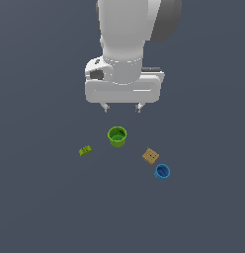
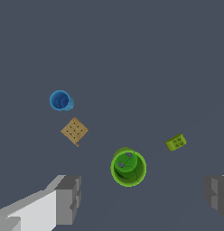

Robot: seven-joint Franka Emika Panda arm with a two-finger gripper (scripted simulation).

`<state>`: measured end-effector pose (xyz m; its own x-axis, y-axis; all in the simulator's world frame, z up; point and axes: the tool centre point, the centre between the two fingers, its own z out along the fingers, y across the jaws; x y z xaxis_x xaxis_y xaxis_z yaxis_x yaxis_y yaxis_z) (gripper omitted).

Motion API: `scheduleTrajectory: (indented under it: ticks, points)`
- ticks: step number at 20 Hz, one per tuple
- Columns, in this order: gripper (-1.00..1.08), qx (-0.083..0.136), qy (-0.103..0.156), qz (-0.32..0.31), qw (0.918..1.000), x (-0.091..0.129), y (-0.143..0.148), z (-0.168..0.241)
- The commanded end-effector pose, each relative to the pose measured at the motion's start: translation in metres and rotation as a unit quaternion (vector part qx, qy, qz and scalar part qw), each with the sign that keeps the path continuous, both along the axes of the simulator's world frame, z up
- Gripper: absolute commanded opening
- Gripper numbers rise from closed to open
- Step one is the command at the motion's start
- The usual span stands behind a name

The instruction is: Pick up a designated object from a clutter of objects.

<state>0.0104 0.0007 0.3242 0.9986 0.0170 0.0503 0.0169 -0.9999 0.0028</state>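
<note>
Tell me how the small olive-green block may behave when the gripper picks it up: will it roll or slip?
The olive-green block looks flat and oblong, so it probably will not roll. Being tiny, it may twist between the fingers.

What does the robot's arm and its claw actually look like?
The arm is a thick, rounded white tube with a dark grey patch near its upper end. It ends in a wide, boxy white hand. The gripper has two short, blocky grey fingers. No cables or markings show.
</note>
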Motion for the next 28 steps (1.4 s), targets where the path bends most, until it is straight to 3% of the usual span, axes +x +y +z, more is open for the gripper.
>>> scheduleTrajectory:
  ticks: [1,10,17,28]
  points:
    - [1.00,0.000,0.000,0.000,1.0000,0.000,0.000,0.000]
    - [1.00,-0.015,-0.012,0.005,0.9998,0.003,-0.007,0.020]
    - [1.00,-0.014,-0.011,0.003,0.9998,0.004,-0.008,0.019]
    - [1.00,0.005,-0.004,-0.091,0.9959,0.016,-0.038,-0.032]
